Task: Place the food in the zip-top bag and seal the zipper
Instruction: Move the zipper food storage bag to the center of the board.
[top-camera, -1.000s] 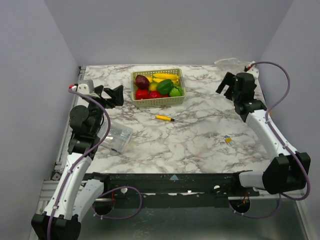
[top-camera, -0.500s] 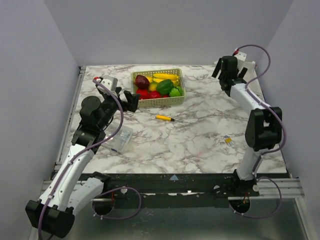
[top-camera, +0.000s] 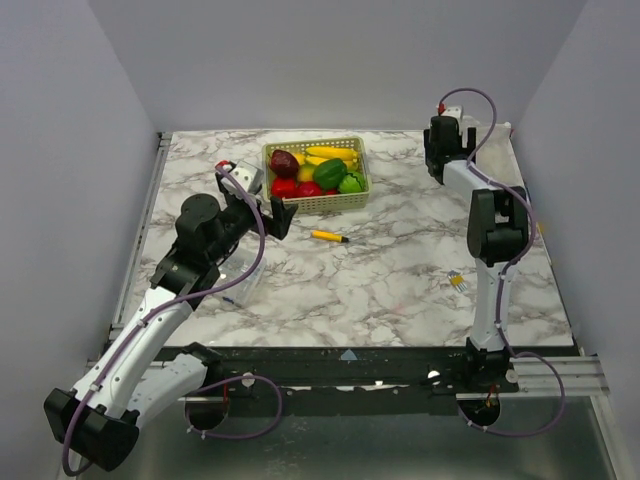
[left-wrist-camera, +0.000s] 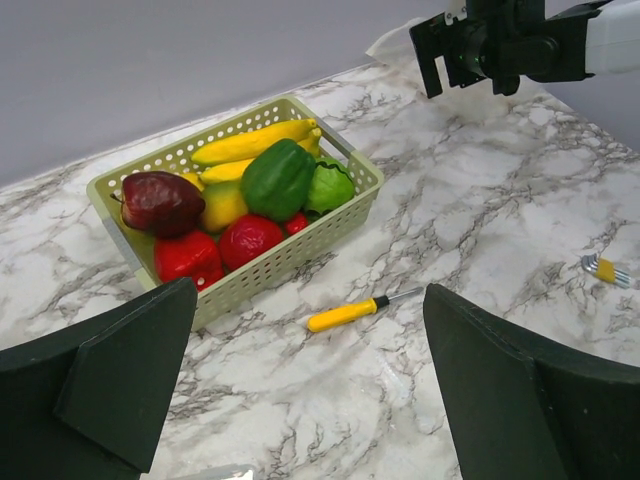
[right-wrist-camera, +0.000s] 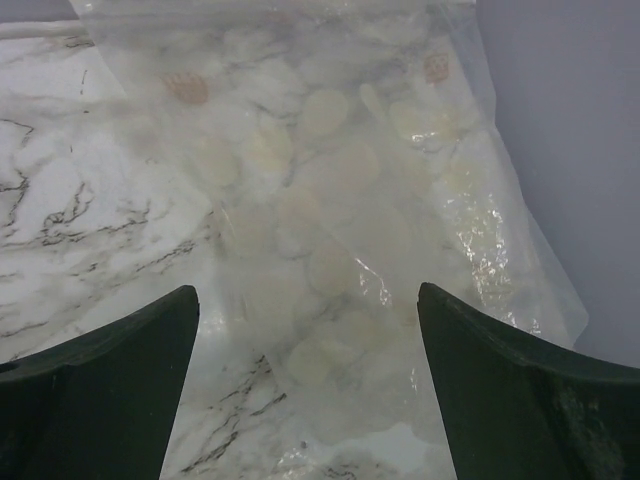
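The food (top-camera: 312, 173) lies heaped in a yellow-green mesh basket (top-camera: 318, 203): a green pepper (left-wrist-camera: 277, 178), red and dark-red round pieces, bananas. My left gripper (top-camera: 283, 215) is open and empty, hovering just near-left of the basket; in the left wrist view (left-wrist-camera: 308, 295) the basket lies ahead. The zip-top bag (right-wrist-camera: 330, 200), clear with pale round prints, lies flat in the far right corner (top-camera: 503, 128). My right gripper (top-camera: 440, 135) is open and empty just above it, with the bag between and ahead of the fingers in the right wrist view (right-wrist-camera: 308, 290). I cannot make out the zipper.
A thin yellow-and-black stick (top-camera: 328, 236) lies on the marble just in front of the basket, also in the left wrist view (left-wrist-camera: 345, 315). A flat clear packet (top-camera: 238, 275) lies under my left arm. A small yellow item (top-camera: 456, 282) sits right of centre. Walls close the back and sides.
My left gripper has moved right, toward the basket's near-left corner. My right arm has swung back toward the far right corner, and its gripper now hangs over the bag.
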